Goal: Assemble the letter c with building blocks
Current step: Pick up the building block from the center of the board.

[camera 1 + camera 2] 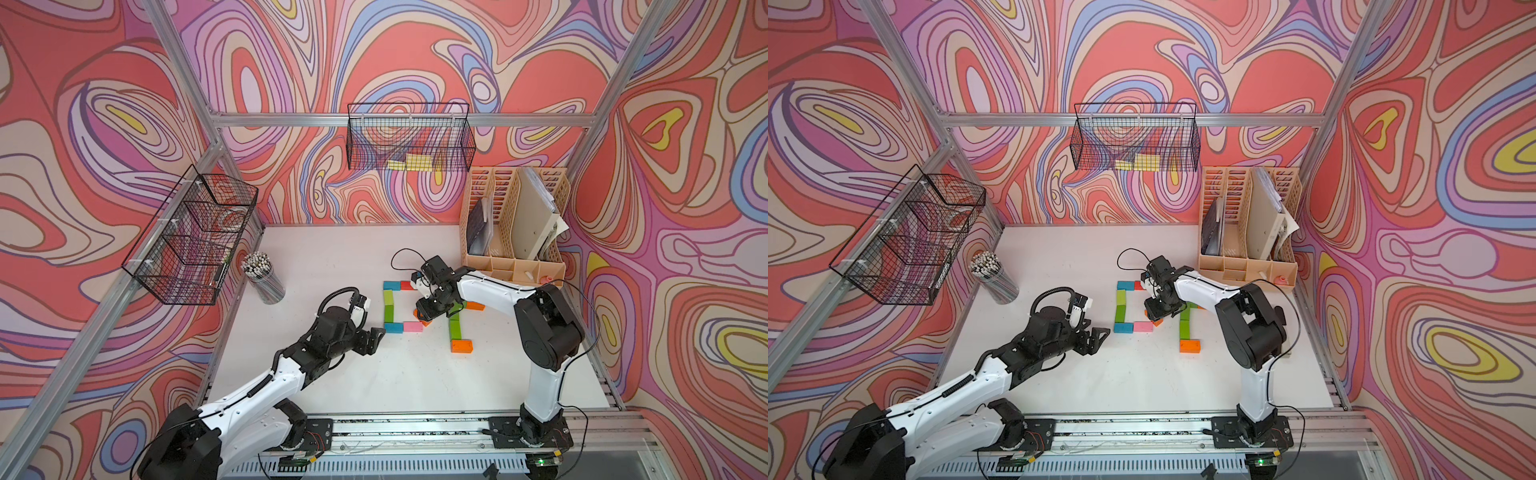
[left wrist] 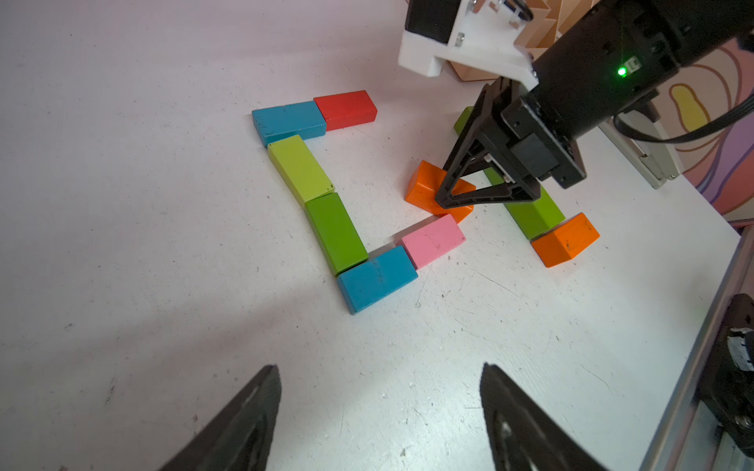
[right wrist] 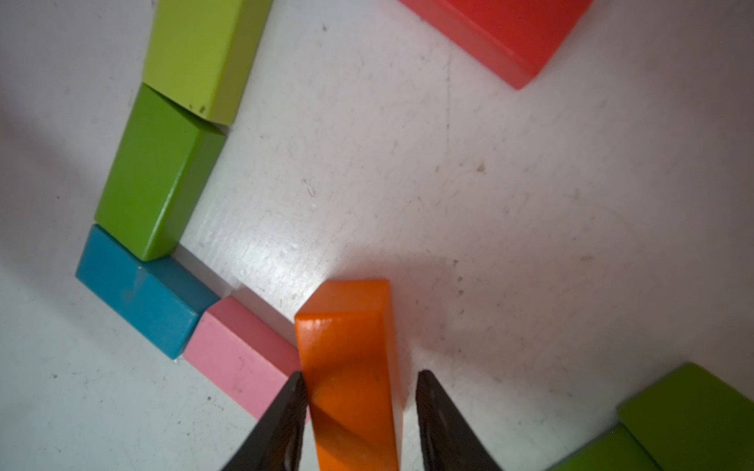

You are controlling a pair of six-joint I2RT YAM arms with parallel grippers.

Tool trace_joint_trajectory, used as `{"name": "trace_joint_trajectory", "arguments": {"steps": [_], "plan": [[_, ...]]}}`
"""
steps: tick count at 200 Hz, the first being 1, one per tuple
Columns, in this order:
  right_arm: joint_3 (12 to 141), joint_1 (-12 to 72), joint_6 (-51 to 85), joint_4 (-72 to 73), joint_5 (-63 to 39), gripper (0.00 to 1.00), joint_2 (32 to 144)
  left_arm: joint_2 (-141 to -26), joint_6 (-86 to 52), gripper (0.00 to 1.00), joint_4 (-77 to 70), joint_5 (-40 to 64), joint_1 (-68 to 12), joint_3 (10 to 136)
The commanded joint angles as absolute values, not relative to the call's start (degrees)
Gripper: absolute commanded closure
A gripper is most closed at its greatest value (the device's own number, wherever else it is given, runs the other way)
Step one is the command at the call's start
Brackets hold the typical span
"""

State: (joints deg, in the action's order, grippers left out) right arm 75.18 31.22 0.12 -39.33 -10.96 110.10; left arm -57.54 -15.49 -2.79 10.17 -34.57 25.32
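Right wrist view is showing the orange block [image 3: 347, 359] lying on the counter [image 3: 489, 204], one end just beside the pink block [image 3: 236, 359] of the unfinished C. The right gripper [image 3: 361, 373] fingers [image 3: 285, 416] are straddling its long sides, parted, one touching and one just clear. Being rigid, light and glossy, it is probably calling for a square pinch across those sides. The left gripper [image 2: 379, 366] is hanging open and empty.

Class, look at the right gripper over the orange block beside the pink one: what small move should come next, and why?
Probably close the right gripper on the orange block. Its jaws straddle the block, with a slight gap showing on one side, so it seems not gripped yet. It lies skewed by the pink block.
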Motion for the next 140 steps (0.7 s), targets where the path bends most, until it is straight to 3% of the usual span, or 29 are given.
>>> {"name": "trace_joint_trajectory", "arguments": {"steps": [1, 23, 64, 103, 140], "plan": [[76.46, 31.57, -0.74, -39.98, -10.50, 0.56, 111.43, -57.30, -14.16, 0.20, -1.87, 9.13, -34.80, 25.10], [76.56, 31.55, -1.23, -40.23, -10.15, 0.58, 112.08, -56.79, -13.97, 0.20, -1.52, 8.67, -34.80, 25.00], [76.00, 31.56, -2.37, -39.04, -6.40, 0.76, 109.64, -56.08, -13.25, 0.20, -0.42, 7.37, -34.80, 25.13], [76.70, 31.50, -8.80, -43.23, -0.91, 0.82, 102.73, -56.25, -13.62, 0.20, -0.37, 8.50, -34.80, 25.36], [69.62, 31.48, -22.00, -47.78, 4.37, 0.84, 93.60, -54.74, -14.05, 0.20, -0.53, 9.26, -34.80, 25.25]]}}
